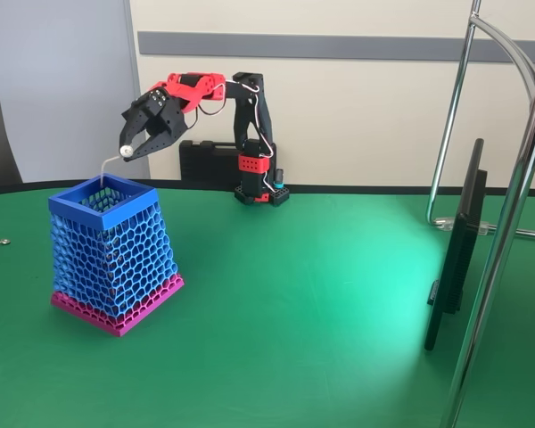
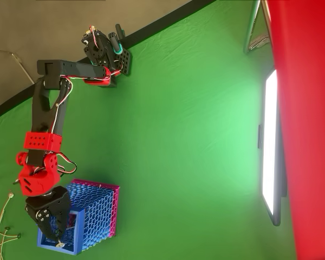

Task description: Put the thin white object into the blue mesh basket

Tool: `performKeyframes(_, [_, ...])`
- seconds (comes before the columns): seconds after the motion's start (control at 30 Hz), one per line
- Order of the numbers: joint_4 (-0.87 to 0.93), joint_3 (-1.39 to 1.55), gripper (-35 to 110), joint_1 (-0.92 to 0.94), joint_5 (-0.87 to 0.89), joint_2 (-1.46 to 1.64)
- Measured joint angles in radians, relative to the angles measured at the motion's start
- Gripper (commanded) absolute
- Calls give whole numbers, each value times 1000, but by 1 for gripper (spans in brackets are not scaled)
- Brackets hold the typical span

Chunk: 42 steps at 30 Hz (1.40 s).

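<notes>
Green cloth table [image 1: 321,303], rounded black edge at the back; beige wall with a grey stripe behind it, grey panel at the left, black case [image 1: 209,161] on the far side of the table behind the arm base. Chrome stand tubes [image 1: 508,223] at the right in the fixed view, and a dark flat panel [image 1: 459,250] stands edge-on on the cloth at about 3 o'clock from centre. Red-and-black arm reaches from its base [image 1: 259,192] towards 9 o'clock in the fixed view; in the overhead view it runs from base at 11 o'clock down to 7 o'clock. Blue mesh basket [image 1: 116,254] stands upright on its magenta base at the left of the cloth, open top up; in the overhead view it's at [image 2: 89,216], rim at bottom left. Thin white object [image 1: 109,165] hangs from the gripper [image 1: 135,147]: ball end up at the fingertips, long axis running down and slightly left, gently curved, lower end dipping inside the basket rim. Can't tell if the lower end touches mesh. In the overhead view the ball shows at [image 2: 59,245] over the basket opening, just inside the rim. Fingers are partly spread at the base, tips converged and pinching the object at the ball end. Gripper sits just above the basket's back-right corner in the fixed view, not touching the rim.
</notes>
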Motion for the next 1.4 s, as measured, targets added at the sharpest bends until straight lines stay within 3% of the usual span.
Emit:
performKeyframes(0.5, [-132, 376, 10, 12, 0, 295])
performKeyframes(1.03, [-126, 551, 8, 140, 48, 465])
performKeyframes(1.4, [-29, 899, 6, -2, -135, 818])
